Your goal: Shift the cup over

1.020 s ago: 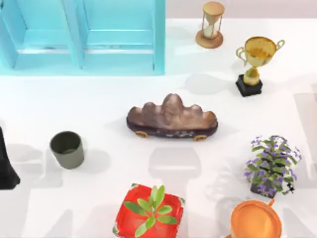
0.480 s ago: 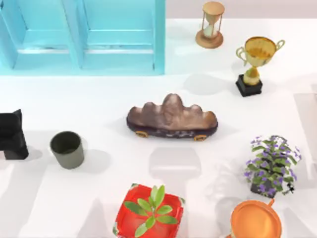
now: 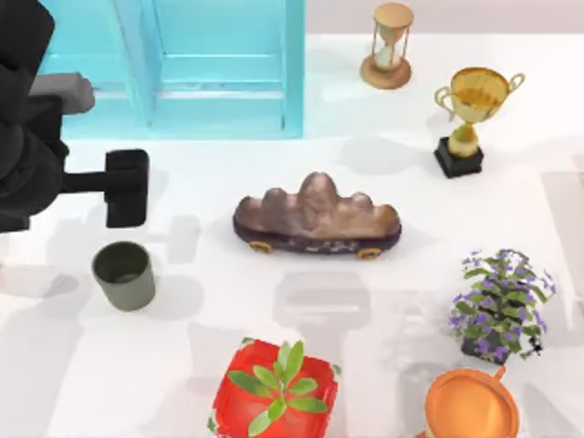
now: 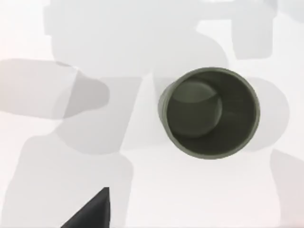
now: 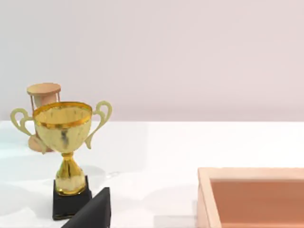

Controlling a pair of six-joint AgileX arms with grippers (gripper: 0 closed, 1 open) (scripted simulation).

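The cup (image 3: 123,274) is a small olive-grey cylinder with a dark inside, standing upright on the white table at the left. My left gripper (image 3: 126,188) hovers just behind the cup, toward the blue cabinet, at the end of the dark arm that comes in from the top left. In the left wrist view I look straight down into the cup (image 4: 209,112), and one dark fingertip (image 4: 92,213) sits well off to the side of it. The jaws stand apart with nothing held. My right gripper is parked, with one fingertip (image 5: 94,213) showing in its wrist view, facing the trophy.
A brown rock ornament (image 3: 316,217) lies mid-table. A red planter (image 3: 276,391) stands at the front, an orange round vessel (image 3: 471,407) and a purple flower pot (image 3: 500,306) at the right. The gold trophy (image 3: 470,114) and an hourglass (image 3: 390,46) stand behind. A blue cabinet (image 3: 182,64) fills the back left.
My left arm has swung in from the table's left edge, moving back and to the right; its gripper now hangs just behind the cup. The cup has not moved.
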